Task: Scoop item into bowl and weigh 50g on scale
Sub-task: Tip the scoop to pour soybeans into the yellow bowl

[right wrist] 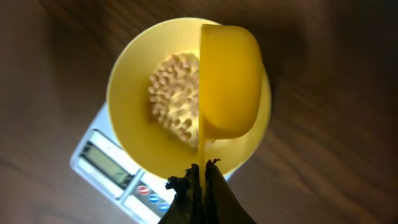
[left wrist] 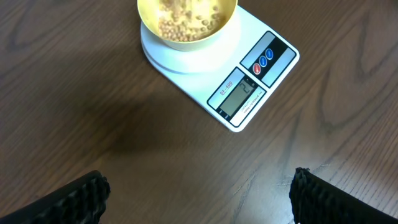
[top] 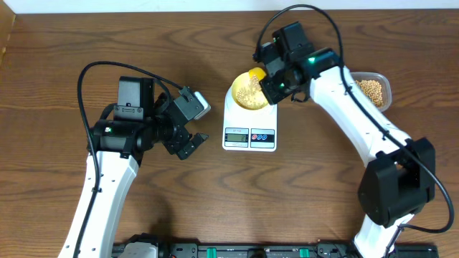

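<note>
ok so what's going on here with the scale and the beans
The right gripper holds a yellow scoop tipped on its side over the bowl, which sits on the scale with beans in it. The left gripper hangs open above the table beside the scale, holding nothing. A tub of more beans stands by the right arm.

A: What is the table like?
B: Dark brown wood, with the grain running sideways.
A: What's on it?
B: A clear tub, far right, near the back.
A: Anything else?
B: A yellow scoop, tipped on edge. A black bar runs along the front edge.
</note>
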`<state>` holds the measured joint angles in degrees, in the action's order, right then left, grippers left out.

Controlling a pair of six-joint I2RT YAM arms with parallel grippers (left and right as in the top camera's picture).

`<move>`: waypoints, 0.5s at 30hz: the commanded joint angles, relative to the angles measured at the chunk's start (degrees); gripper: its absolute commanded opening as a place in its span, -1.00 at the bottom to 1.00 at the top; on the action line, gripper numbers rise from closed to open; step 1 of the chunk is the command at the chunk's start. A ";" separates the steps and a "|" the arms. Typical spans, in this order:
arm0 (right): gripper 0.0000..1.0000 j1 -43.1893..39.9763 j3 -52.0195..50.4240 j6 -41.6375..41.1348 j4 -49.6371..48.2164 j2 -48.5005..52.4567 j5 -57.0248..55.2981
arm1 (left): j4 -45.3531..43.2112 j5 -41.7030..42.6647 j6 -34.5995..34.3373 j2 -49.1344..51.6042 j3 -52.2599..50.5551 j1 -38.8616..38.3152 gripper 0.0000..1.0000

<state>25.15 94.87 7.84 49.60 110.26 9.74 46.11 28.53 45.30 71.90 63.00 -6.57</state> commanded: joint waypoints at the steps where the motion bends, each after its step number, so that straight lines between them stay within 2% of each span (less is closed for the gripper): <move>1: -0.98 1.95 1.55 6.69 -0.68 0.66 -6.84 | 0.17 -0.11 0.74 -0.04 -0.13 0.17 0.89; 6: -0.98 3.34 1.55 10.84 -1.49 0.66 -7.65 | 0.17 -0.11 0.74 -0.04 -0.13 0.17 0.89; 15: -0.98 3.76 2.14 8.94 -2.21 0.11 -9.16 | 0.17 -0.11 0.76 -0.04 -0.13 0.17 0.90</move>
<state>28.49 94.91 17.43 47.70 110.26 1.63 46.11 28.51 45.30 71.90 63.00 -6.57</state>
